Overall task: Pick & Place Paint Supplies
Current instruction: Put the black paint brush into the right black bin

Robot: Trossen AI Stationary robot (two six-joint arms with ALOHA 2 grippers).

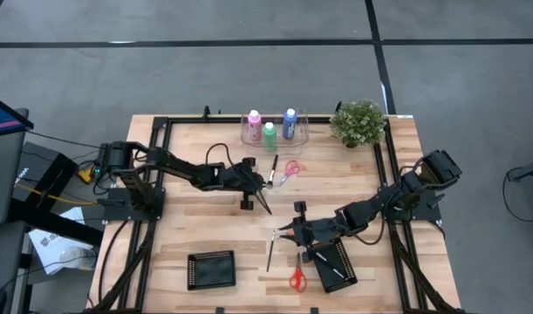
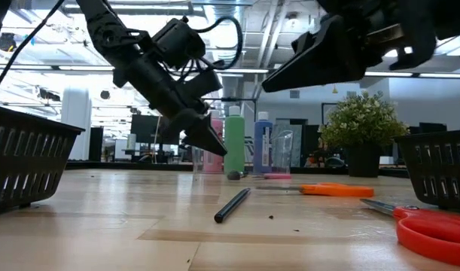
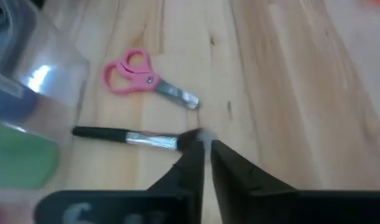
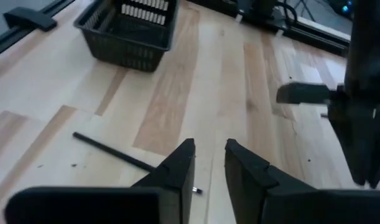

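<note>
Pink (image 1: 254,122), green (image 1: 269,133) and blue (image 1: 290,122) bottles stand in a clear tray by the far edge. One dark-handled brush (image 1: 274,166) lies flat beside the pink scissors (image 1: 290,170). My left gripper (image 1: 269,183) hangs shut above that brush's bristle end (image 3: 188,138), and the low view shows its tips (image 2: 218,147) clear of the table. A second brush (image 1: 270,253) lies flat near the middle. My right gripper (image 1: 282,234) is open and raised (image 2: 271,84) over one end of this brush (image 4: 112,151).
A potted plant (image 1: 358,122) stands at the far right. Black baskets sit near the front, one left (image 1: 211,269) and one right (image 1: 336,264), with orange scissors (image 1: 297,277) between them. Bare wood lies at the table's middle left.
</note>
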